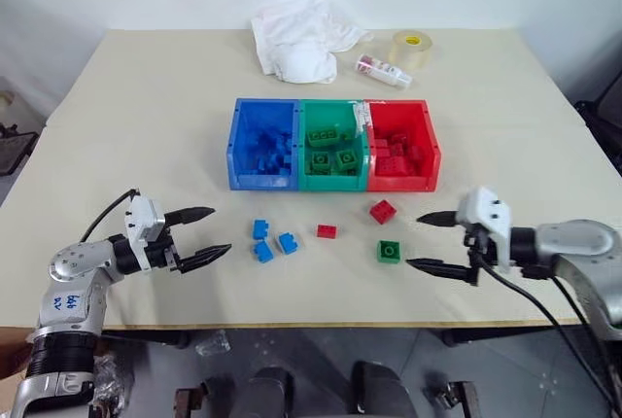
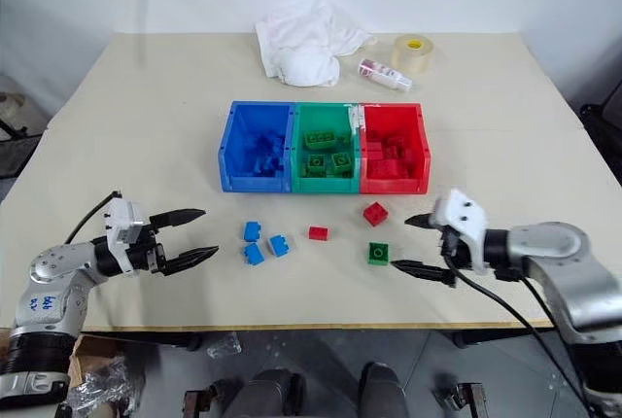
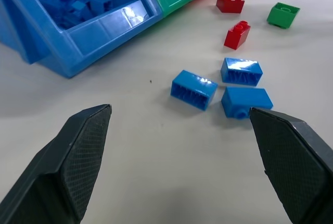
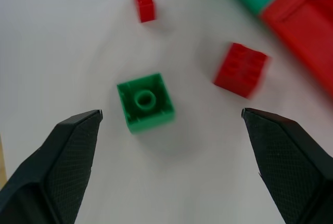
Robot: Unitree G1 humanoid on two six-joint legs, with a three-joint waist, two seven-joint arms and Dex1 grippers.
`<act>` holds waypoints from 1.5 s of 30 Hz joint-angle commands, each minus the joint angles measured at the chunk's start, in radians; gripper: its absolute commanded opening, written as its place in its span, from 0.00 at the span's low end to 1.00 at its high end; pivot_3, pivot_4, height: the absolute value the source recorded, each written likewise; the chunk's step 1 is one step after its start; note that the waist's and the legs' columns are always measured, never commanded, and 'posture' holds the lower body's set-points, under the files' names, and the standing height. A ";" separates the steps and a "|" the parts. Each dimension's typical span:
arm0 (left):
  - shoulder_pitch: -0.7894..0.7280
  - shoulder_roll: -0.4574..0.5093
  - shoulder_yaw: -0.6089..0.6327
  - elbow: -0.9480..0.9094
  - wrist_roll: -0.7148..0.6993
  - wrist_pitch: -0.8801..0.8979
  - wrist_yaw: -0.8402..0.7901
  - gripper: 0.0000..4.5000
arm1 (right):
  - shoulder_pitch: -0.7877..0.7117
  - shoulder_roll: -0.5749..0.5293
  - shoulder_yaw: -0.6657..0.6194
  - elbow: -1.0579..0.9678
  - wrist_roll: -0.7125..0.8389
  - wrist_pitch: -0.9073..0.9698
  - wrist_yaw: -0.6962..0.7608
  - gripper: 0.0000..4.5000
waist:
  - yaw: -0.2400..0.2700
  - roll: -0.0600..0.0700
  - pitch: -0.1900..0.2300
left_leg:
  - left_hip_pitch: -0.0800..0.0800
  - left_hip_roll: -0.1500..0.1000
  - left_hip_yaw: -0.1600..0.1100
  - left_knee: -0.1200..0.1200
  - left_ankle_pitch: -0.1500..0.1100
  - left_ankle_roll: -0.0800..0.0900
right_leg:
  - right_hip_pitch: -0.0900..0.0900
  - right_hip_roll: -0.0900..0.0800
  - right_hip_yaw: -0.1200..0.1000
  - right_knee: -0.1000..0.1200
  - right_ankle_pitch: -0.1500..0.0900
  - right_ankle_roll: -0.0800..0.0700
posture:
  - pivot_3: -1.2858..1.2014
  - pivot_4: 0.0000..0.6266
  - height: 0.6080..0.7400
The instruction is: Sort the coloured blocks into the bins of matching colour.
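Here, a green block (image 4: 145, 102) is seen on the surface (image 1: 146, 126) just ahead of the right gripper (image 1: 425, 241), fingers spread apart, while three blue blocks (image 3: 193, 88) lie before the equally spread left gripper (image 1: 209, 233).

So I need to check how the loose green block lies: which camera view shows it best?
The right wrist view: the green block sits large between the open right gripper fingers, its underside socket facing up. Both eye views show it small on the table, in front of the red bin. The left wrist view shows it far off at an angle.
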 commanded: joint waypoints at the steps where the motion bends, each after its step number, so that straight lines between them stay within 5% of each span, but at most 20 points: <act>1: 0.028 -0.008 0.023 -0.062 -0.027 -0.002 0.017 1.00 | -0.059 0.015 0.089 0.078 -0.063 -0.034 0.047 1.00 | 0.002 0.000 0.000 | 0.000 0.000 0.000 0.000 0.000 0.000 | 0.000 0.000 0.000 0.000 0.000 0.000 | 0.52 0.24 1.00; 3: 0.043 -0.013 0.029 -0.080 -0.033 0.000 0.027 1.00 | -0.078 0.029 0.127 0.112 -0.079 -0.049 0.072 1.00 | 0.003 0.000 0.000 | 0.000 0.000 0.000 0.000 0.000 0.000 | 0.000 0.000 0.000 0.000 0.000 0.000 | 0.52 0.24 1.00; 6: 0.065 -0.020 0.032 -0.103 -0.039 0.002 0.040 1.00 | -0.095 0.061 0.139 0.139 -0.086 -0.076 0.076 0.86 | 0.001 0.000 0.000 | 0.000 0.000 0.000 0.000 0.000 0.000 | 0.000 0.000 0.000 -0.001 0.000 0.000 | 0.52 0.24 1.00; 13: 0.090 -0.037 0.030 -0.131 -0.044 -0.002 0.059 1.00 | -0.090 0.079 0.105 0.087 -0.063 -0.058 0.061 0.33 | -0.003 0.000 0.000 | 0.000 0.001 0.000 0.000 0.000 0.000 | 0.000 0.001 0.000 -0.001 0.000 0.000 | 0.52 0.24 1.00; 20: 0.072 -0.052 0.017 -0.112 -0.036 -0.019 0.063 1.00 | -0.279 0.191 0.033 0.122 -0.033 -0.018 -0.070 0.33 | -0.017 0.000 0.000 | 0.000 0.001 0.001 0.000 0.000 0.000 | 0.000 0.001 0.000 -0.001 0.000 0.000 | 0.52 0.24 1.00; 30: 0.022 -0.086 -0.004 -0.094 -0.025 -0.037 0.083 1.00 | -0.717 0.445 0.075 0.649 -0.185 -0.188 -0.231 0.33 | -0.034 0.000 0.000 | 0.000 -0.001 -0.001 -0.001 0.000 -0.001 | -0.002 0.000 -0.001 0.005 0.000 0.000 | 0.52 0.24 1.00; 31: 0.020 -0.089 -0.004 -0.095 -0.025 -0.038 0.086 1.00 | -0.734 0.458 0.078 0.687 -0.197 -0.210 -0.233 0.49 | -0.036 0.000 0.000 | 0.000 -0.001 -0.002 -0.001 0.000 -0.001 | -0.002 0.000 -0.001 0.005 0.000 0.000 | 0.52 0.24 1.00; 38: 0.030 -0.091 0.001 -0.105 -0.026 -0.041 0.093 1.00 | -0.752 0.490 0.060 0.739 -0.217 -0.281 -0.218 0.99 | -0.053 0.001 0.000 | 0.000 -0.001 -0.003 -0.002 0.000 -0.001 | -0.003 0.000 -0.003 0.007 0.000 -0.001 | 0.52 0.24 1.00; 45: 0.013 -0.080 0.001 -0.075 -0.022 -0.048 0.080 1.00 | -0.620 0.400 0.033 0.526 -0.163 -0.211 -0.130 0.99 | -0.046 0.001 0.000 | 0.000 -0.001 -0.004 -0.002 0.000 -0.001 | -0.003 0.000 -0.003 0.007 0.000 -0.001 | 0.52 0.24 1.00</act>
